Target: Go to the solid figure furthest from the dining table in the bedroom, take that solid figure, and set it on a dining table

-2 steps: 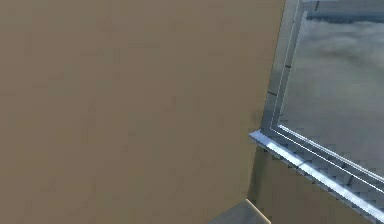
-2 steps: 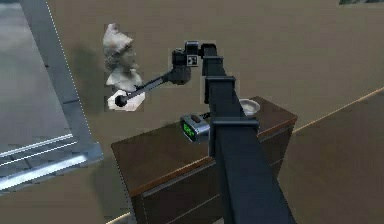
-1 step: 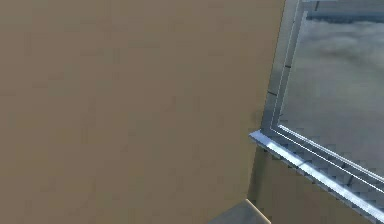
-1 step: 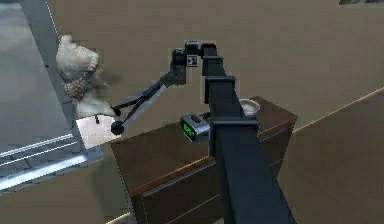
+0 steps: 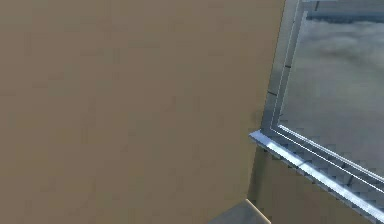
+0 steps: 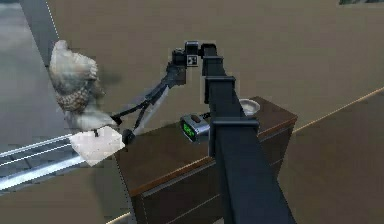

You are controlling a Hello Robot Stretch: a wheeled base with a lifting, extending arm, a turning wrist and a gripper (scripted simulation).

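Forward view: I'm facing a plain tan wall (image 5: 130, 100) at close range. At this view's right edge I see a window (image 5: 340, 80) with a grey metal frame, and its sill (image 5: 310, 160) slopes down toward the lower right corner.

Arm side view: the dark arm (image 6: 235, 150) rises from the bottom edge and bends left at the top. From there the gripper (image 6: 127, 124) reaches down and left on two thin fingers (image 6: 150, 100). At their far end hangs the solid figure (image 6: 75, 85). It is a pale beige, mottled bust with a rough, lumpy surface on a flat white square base (image 6: 100, 146), and the whole piece is tilted. It sits just off the left corner of a dark wooden cabinet (image 6: 170, 165) and looks clear of the cabinet's top, so I take it as held. I cannot tell how the fingers are set on it.

On the cabinet's top, near the arm, stands a small device with a green face (image 6: 192, 128). A pale round dish (image 6: 247, 105) lies toward the top's right corner. Behind the bust I see pale window framing (image 6: 40, 165).
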